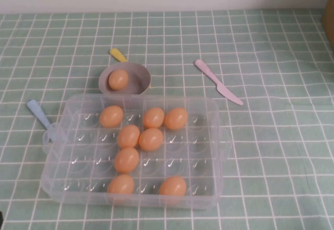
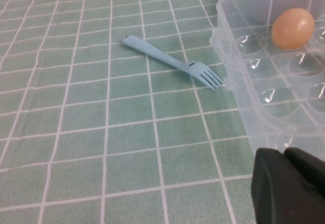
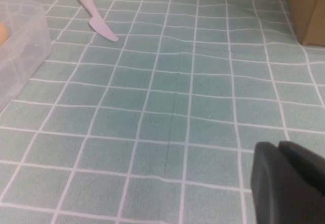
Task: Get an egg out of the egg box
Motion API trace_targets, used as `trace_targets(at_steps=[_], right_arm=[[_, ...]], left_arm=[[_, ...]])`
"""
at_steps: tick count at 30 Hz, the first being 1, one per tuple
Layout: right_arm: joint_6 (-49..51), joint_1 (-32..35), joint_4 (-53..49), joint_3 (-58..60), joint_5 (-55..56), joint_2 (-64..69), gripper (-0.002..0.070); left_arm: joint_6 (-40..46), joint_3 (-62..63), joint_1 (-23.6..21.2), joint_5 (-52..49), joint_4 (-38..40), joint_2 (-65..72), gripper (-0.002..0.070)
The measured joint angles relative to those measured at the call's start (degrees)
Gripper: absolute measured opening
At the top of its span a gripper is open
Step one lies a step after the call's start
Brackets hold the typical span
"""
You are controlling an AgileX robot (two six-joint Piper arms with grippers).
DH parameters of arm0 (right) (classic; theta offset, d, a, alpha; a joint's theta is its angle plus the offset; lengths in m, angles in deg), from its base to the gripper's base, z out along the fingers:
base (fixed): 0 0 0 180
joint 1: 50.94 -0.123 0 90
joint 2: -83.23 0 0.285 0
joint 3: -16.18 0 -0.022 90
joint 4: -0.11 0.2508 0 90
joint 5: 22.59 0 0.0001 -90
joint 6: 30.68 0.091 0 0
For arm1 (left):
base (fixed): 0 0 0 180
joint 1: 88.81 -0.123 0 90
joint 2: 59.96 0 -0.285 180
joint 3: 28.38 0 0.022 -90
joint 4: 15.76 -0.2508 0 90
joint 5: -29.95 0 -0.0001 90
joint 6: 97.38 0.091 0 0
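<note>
The clear plastic egg box (image 1: 201,136) lies open at the table's middle front, with several orange-tan eggs in its dimples, such as one near the middle of the box (image 1: 111,116). One more egg (image 1: 118,79) lies in the small grey bowl (image 1: 136,76) just behind the box. Neither gripper shows in the high view. In the left wrist view my left gripper (image 2: 284,154) is shut and empty, above the table by the box's left wall (image 2: 264,112), with an egg (image 2: 292,28) showing inside. In the right wrist view my right gripper (image 3: 278,147) is shut and empty over bare cloth, right of the box (image 3: 20,41).
A blue fork (image 1: 39,116) lies against the box's left side and also shows in the left wrist view (image 2: 172,64). A pink knife (image 1: 218,82) lies at the back right and also shows in the right wrist view (image 3: 96,23). A yellow handle (image 1: 118,55) sticks out behind the bowl. A brown box (image 3: 307,10) stands at the far right.
</note>
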Motion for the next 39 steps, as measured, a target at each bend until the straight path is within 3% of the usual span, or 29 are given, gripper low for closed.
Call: trace_targets(at_steps=[8,30,39], right_arm=[[0.0,0.0,4.4,0.0,0.1,0.0,-0.0018],[0.0,0.0,37.5,0.0,15.1,0.0,-0.0018],[0.0,0.0,39.9,-1.9,8.2,2.2,-0.0018]], left_arm=[[0.0,0.0,0.0,0.0,0.0,0.0,-0.0003],[0.0,0.0,0.0,0.0,0.0,0.0,-0.0003],[0.0,0.0,0.0,0.0,0.0,0.0,-0.0003]])
